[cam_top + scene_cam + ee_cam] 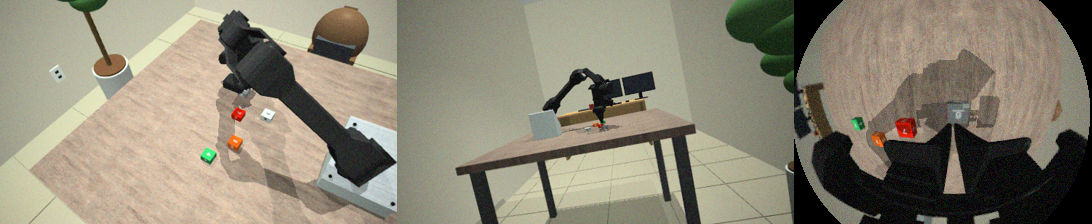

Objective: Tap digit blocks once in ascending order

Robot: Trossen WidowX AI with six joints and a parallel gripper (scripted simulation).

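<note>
Five small cubic blocks sit on the wood-grain table top [127, 153]: one grey block [245, 92], one red block [238, 114], one white block [267, 115], one orange block [235, 142] and one green block [208, 156]. From the red block, orange lies at 6 o'clock, white at 3 o'clock, green at 7 o'clock, grey at 12 o'clock. The black arm [309, 113] reaches from its pale metal base plate [378, 189], wrist bent downward. The black gripper [955, 124] hangs just above the grey block, jaws closed, holding nothing.
</note>
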